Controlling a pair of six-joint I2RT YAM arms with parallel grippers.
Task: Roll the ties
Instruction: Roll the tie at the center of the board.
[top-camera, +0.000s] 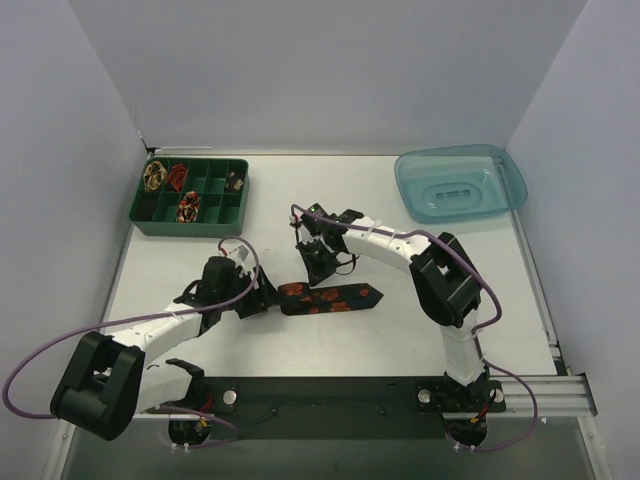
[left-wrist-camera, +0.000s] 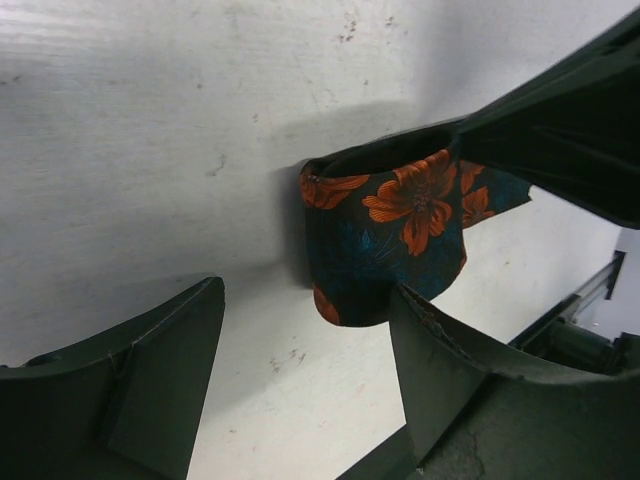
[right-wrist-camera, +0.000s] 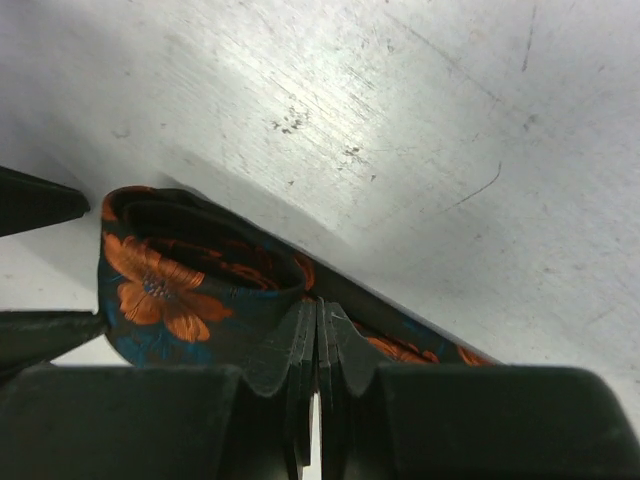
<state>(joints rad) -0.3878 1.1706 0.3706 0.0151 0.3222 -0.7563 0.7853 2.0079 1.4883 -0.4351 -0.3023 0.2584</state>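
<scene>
Overhead view of a white table (top-camera: 160, 265) with my two arms reaching inward over one dark tie with orange flowers (top-camera: 330, 297). It lies near the middle of the table. Its left end is curled into a loose upright loop and its pointed end lies flat to the right.

My left gripper (left-wrist-camera: 308, 300) is spread wide, one finger on either side of the loop and one of them touching it, probably to leave room for the roll. My right gripper (right-wrist-camera: 317, 325) is pressed together, its tips right against the loop where the flat strip leaves it. This seems meant to steady the roll. I cannot tell whether any cloth is caught between the fingers.

At the far left stands one green divided tray (top-camera: 190, 227) holding three rolled ties (top-camera: 177, 176) in separate compartments, and perhaps a darker fourth. One blue tub (top-camera: 420, 195) sits at the far right.
</scene>
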